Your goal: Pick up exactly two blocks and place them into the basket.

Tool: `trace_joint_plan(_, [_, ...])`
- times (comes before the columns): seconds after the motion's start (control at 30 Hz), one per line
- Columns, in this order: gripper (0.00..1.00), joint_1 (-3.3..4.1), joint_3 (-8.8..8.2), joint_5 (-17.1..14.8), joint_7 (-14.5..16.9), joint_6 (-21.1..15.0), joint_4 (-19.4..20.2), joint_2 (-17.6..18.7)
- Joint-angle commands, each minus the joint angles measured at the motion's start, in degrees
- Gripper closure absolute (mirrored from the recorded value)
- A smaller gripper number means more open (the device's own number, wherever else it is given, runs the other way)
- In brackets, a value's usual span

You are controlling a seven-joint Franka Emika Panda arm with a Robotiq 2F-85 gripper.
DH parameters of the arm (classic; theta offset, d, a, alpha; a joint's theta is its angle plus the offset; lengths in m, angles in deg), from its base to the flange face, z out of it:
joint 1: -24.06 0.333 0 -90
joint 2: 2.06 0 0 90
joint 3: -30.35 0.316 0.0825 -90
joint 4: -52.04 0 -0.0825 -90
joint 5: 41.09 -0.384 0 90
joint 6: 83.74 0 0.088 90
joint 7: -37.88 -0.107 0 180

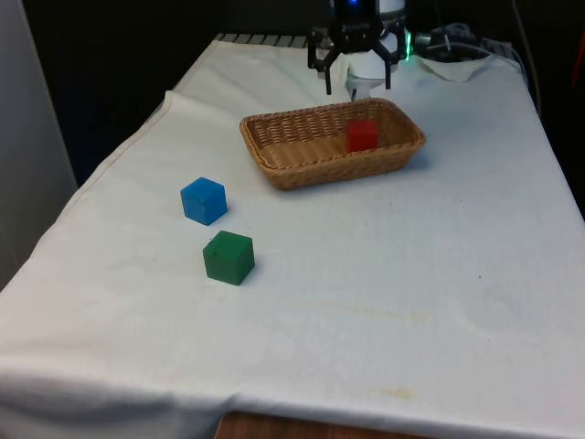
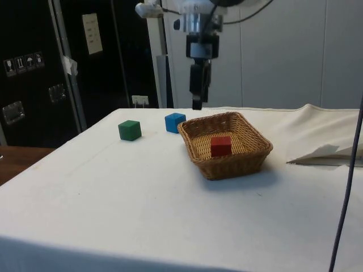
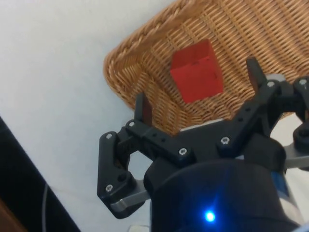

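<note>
While the claw [image 1: 358,80] hangs above the far rim of the basket [image 1: 302,165], its fingers [image 3: 143,109] are spread wide w/ nothing between them. Red block [image 1: 362,135] sits inside the basket, toward its end nearer the counter's [image 1: 411,274] far edge. Blue block [image 1: 203,200] and green block [image 1: 228,257] rest on the cloth outside the basket, close together but apart, toward the front view's left edge.

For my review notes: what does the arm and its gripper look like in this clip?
The arm is white with dark cables looping off near its wrist. The gripper is black, with two slim fingers on angular black linkages fastened with small silver screws, mounted on a rounded black body.
</note>
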Motion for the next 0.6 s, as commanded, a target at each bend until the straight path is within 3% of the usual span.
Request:
trace_joint_plan(0.0, [0.00,-0.17,-0.17,0.4,0.1,1.4,-1.3,0.2])
trace_joint_plan(0.23, [0.00,0.23,-0.86,-1.3,1.4,5.0,-6.2,1.5])
trace_joint_plan(0.37, [0.00,0.17,-0.86,-3.0,2.7,6.1,-9.5,3.7])
trace_joint_plan(0.43, [0.00,0.00,-0.80,-2.1,2.1,5.5,-9.2,3.7])
trace_joint_plan(0.47, [0.00,0.11,-0.86,-3.8,3.3,6.4,-10.8,4.8])
trace_joint_plan(0.57, [0.00,0.00,-0.86,-4.8,4.2,6.9,-12.9,6.6])
